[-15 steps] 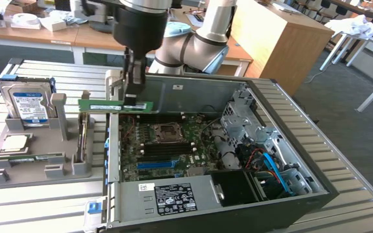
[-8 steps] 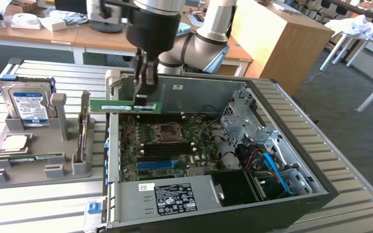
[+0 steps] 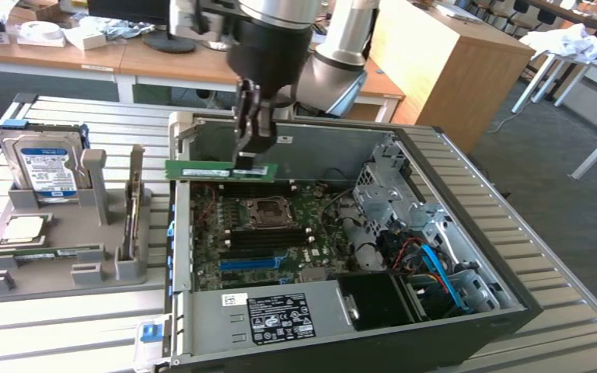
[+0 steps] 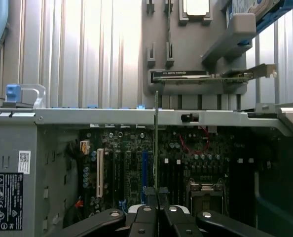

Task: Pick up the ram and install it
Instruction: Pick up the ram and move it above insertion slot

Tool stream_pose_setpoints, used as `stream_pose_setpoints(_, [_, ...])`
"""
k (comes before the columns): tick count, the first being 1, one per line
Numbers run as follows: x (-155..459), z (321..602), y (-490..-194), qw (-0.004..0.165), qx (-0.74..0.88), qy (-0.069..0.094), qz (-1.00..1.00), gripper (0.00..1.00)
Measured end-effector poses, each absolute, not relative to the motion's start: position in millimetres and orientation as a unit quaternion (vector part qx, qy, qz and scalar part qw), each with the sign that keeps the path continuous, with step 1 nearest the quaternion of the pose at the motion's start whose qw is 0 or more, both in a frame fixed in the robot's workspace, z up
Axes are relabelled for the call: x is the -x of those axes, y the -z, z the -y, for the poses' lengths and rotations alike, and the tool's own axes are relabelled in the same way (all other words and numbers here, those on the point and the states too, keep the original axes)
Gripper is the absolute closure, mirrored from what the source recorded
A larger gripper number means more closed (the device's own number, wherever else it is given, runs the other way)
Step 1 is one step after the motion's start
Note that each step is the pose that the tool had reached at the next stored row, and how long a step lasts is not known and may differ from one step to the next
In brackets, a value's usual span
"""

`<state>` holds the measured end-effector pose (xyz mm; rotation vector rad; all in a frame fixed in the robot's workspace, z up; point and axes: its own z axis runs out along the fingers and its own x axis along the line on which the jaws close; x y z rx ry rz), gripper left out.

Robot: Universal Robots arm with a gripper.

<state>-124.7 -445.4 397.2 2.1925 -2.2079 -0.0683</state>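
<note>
In the wrist view, the fingers (image 4: 147,217) are clamped tight on the ram (image 4: 156,143), which is seen edge-on as a thin green strip over the motherboard (image 4: 122,163). The exterior view gives its flat face, hanging level above the open computer case (image 3: 483,233). On the exterior view's left, a grey holder (image 3: 60,276) carrying a hard drive (image 3: 41,167) sits on the ribbed metal desk (image 3: 71,334). Wooden office desks (image 3: 174,66) stand behind.

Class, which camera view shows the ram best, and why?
The exterior view: the ram shows its long green face, held by the hand above the case. The wrist view shows it edge-on, a thin line.
</note>
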Motion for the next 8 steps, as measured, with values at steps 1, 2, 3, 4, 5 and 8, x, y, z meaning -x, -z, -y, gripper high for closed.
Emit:
stream_pose_setpoints(1, [122, 445, -397, 0.015, -0.704, 0.022, 0.709, 0.88])
stream_pose_setpoints(2, [119, 445, -397, 0.015, -0.704, 0.022, 0.709, 0.88])
stream_pose_setpoints(3, [116, 445, -397, 0.015, -0.704, 0.022, 0.709, 0.88])
stream_pose_setpoints(4, [113, 445, -397, 0.015, -0.704, 0.022, 0.709, 0.88])
stream_pose_setpoints(5, [110, 445, -397, 0.015, -0.704, 0.022, 0.709, 0.88])
stream_pose_setpoints(8, [101, 445, -397, 0.015, -0.704, 0.022, 0.709, 0.88])
